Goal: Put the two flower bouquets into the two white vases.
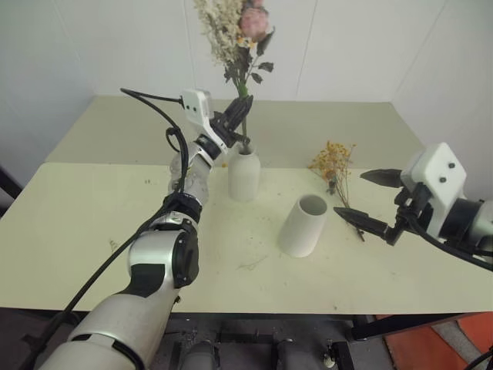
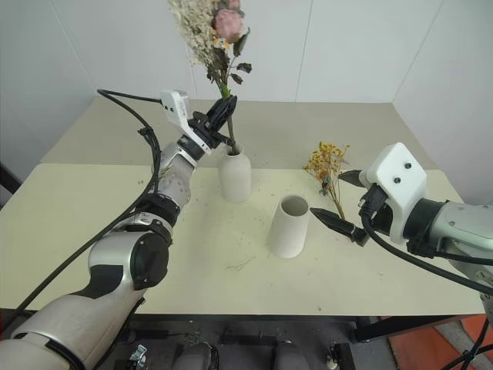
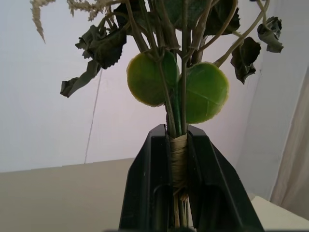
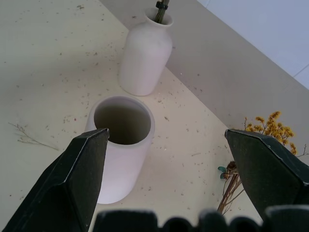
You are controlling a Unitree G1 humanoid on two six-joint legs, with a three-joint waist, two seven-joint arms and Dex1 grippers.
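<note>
I see my left claw [image 1: 238, 117] closed on the rose bouquet [image 1: 235, 35], stems inside the bottle-shaped vase [image 1: 244, 175]; my right claw [image 1: 368, 199] is wide open, holding nothing, near the cylinder vase [image 1: 303, 225]

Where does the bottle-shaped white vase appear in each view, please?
Left eye: bottle-shaped vase centre, behind the cylinder vase.
Right eye: left of centre.
Left wrist: not in it.
Right wrist: beyond the cylinder.
Shared landmark: green stems entering its neck.

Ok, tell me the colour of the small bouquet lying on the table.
Yellow-orange, on thin brown stems; the small bouquet shows best in the left eye view.
</note>
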